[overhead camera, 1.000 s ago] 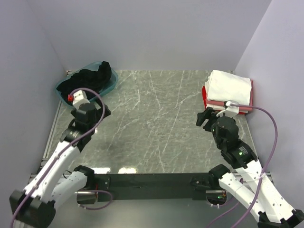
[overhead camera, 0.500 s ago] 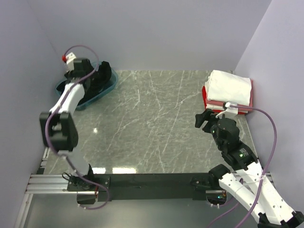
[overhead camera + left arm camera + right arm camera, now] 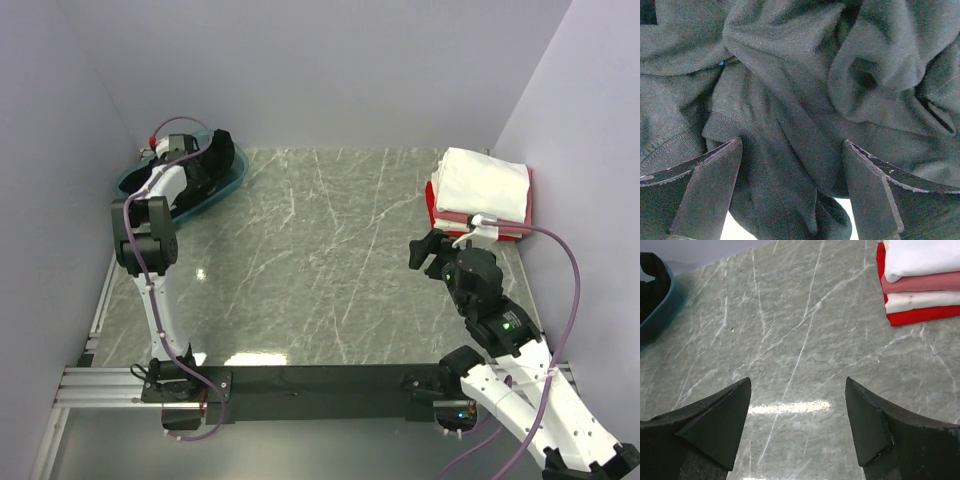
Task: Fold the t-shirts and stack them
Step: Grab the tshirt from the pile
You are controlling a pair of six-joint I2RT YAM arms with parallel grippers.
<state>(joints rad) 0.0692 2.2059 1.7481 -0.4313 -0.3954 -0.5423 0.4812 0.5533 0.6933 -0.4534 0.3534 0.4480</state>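
Note:
A crumpled black t-shirt (image 3: 215, 160) lies in the teal tub (image 3: 226, 188) at the back left. My left gripper (image 3: 188, 166) reaches down into the tub. In the left wrist view the black t-shirt (image 3: 790, 90) fills the frame, and the left gripper (image 3: 792, 145) stands open with a fold of cloth bulging between its wide-apart fingers. At the back right sits a folded stack (image 3: 485, 185) of t-shirts: white on top (image 3: 925, 255), then pink (image 3: 920, 282), another white, and red at the bottom (image 3: 920, 315). My right gripper (image 3: 425, 250) hovers open over bare marble (image 3: 797, 382), short of the stack.
The grey marble tabletop (image 3: 330, 250) stretches between tub and stack. Pale walls close in the left, back and right sides. The tub's corner (image 3: 655, 310) shows at the left of the right wrist view. Both arm bases sit on the black rail at the near edge.
My left arm swung to the tub, then dropped its gripper onto the black t-shirt. The right arm has barely shifted.

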